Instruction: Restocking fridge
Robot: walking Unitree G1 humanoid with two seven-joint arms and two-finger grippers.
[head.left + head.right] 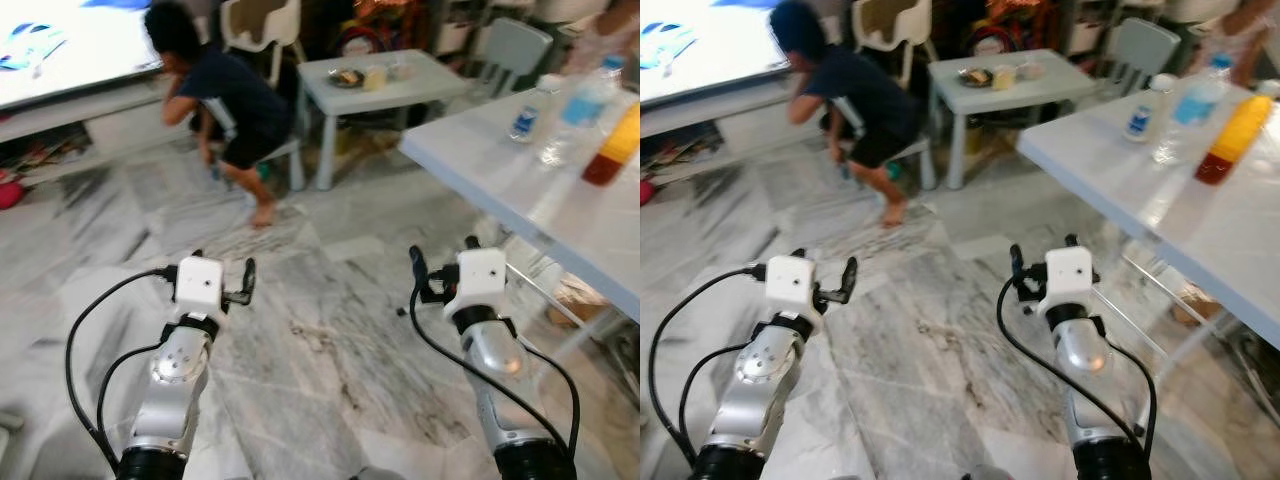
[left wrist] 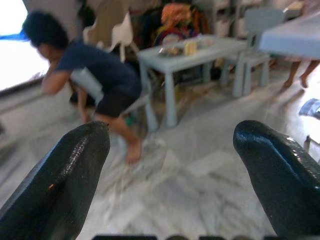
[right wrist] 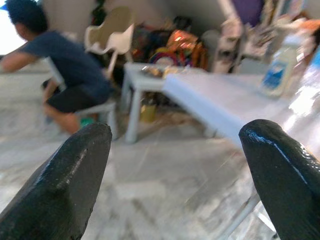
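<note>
Three drinks stand on the big white table (image 1: 520, 190) to my right: a small white bottle with a blue label (image 1: 528, 112), a clear water bottle (image 1: 582, 105) and an amber bottle (image 1: 613, 152). My left gripper (image 1: 225, 272) is held out at about table height over the marble floor, open, with nothing between its fingers (image 2: 65, 175). My right gripper (image 1: 443, 258) is also open and empty, just short of the white table's near edge. The right wrist view looks along the black fingers (image 3: 280, 170) at the tabletop and the small bottle (image 3: 277, 70).
A person (image 1: 225, 100) crouches on a small stool ahead, facing a bright screen (image 1: 60, 45) at the left. Behind stand a small pale table (image 1: 375, 85) with dishes, a high chair (image 1: 262, 25) and a grey chair (image 1: 510, 45). Another person's legs (image 2: 300, 75) are beyond the white table.
</note>
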